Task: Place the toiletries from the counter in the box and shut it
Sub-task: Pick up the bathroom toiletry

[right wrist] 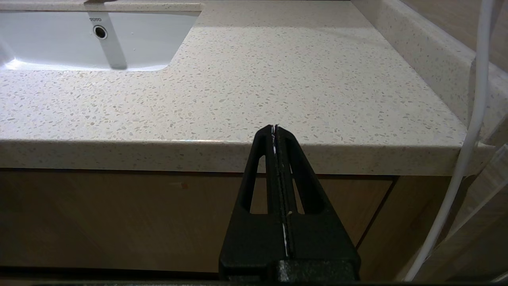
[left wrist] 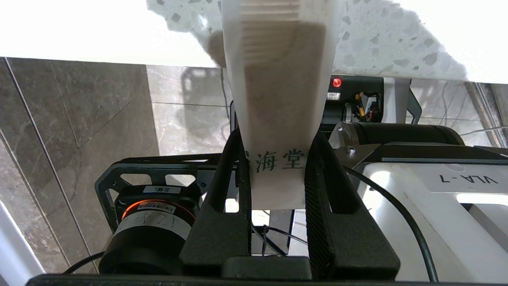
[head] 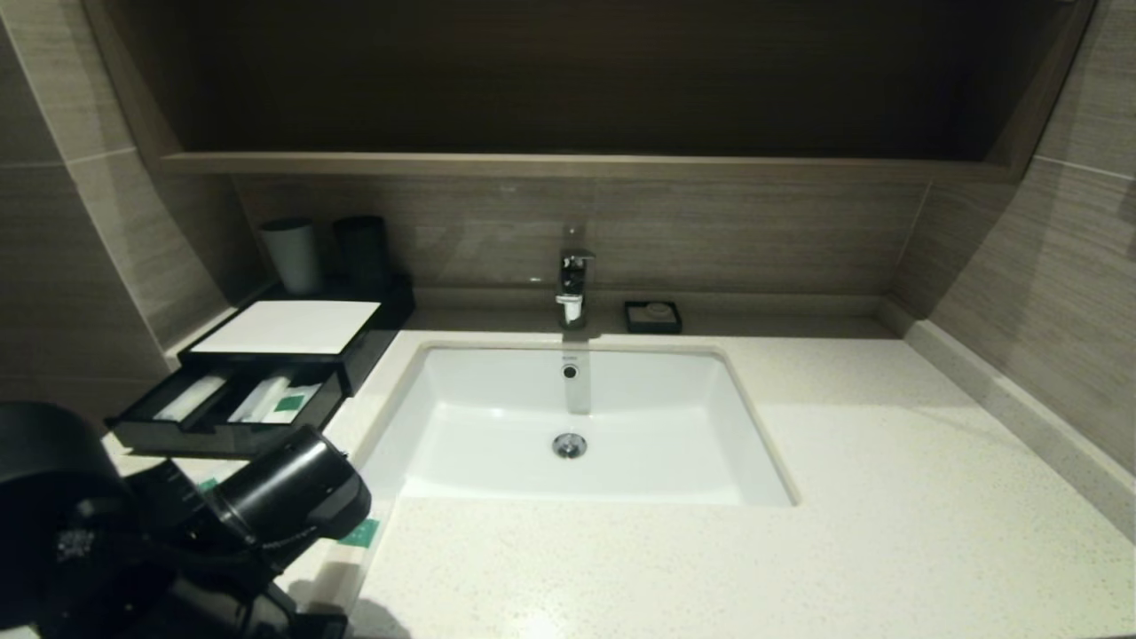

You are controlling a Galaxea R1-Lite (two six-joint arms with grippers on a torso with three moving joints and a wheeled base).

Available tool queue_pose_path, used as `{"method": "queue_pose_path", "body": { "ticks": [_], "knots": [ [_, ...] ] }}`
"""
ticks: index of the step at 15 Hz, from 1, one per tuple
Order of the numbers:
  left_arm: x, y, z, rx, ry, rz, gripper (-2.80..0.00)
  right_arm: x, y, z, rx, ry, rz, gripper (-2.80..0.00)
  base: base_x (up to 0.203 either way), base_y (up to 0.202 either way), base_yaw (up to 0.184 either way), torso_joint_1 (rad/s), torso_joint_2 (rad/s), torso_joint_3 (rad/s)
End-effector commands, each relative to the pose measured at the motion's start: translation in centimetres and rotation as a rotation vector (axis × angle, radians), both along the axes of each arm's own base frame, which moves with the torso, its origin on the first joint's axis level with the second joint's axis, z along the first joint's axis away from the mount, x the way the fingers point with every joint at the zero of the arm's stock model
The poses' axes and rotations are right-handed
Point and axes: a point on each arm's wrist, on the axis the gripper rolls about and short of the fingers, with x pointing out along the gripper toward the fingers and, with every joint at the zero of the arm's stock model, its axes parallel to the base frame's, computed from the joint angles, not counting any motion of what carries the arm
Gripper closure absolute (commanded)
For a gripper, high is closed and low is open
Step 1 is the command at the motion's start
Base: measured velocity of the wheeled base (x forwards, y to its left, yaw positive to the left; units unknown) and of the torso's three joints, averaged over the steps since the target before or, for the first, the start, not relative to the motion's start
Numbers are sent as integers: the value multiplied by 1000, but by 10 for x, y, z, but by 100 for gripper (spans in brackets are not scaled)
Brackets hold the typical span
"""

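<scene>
left claw (left wrist: 276, 167) clamped; right claw (right wrist: 274, 129) pressed together.

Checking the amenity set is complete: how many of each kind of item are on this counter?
Packets: at least 4 (three drawer packets, one held packet in left hand)
Cups: 2
Soap dish: 1
Box: 1
Total: at least 8
</scene>
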Motion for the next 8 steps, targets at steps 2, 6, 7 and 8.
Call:
{"method": "queue_pose_path", "body": {
  "ticks": [2, 6, 7, 8],
  "knots": [
    [-4, 3, 5, -10, -13, 5, 0, 0, 0, 0, 0, 0, 0, 0, 0, 0, 0, 0, 0, 0],
    [-16, 12, 18, -26, -33, 4, 0, 0, 0, 0, 0, 0, 0, 0, 0, 0, 0, 0, 0, 0],
    [-20, 14, 21, -26, -35, 4, 0, 0, 0, 0, 0, 0, 0, 0, 0, 0, 0, 0, 0, 0],
    [-24, 17, 26, -33, -45, 5, 0, 0, 0, 0, 0, 0, 0, 0, 0, 0, 0, 0, 0, 0]
  ]
}}
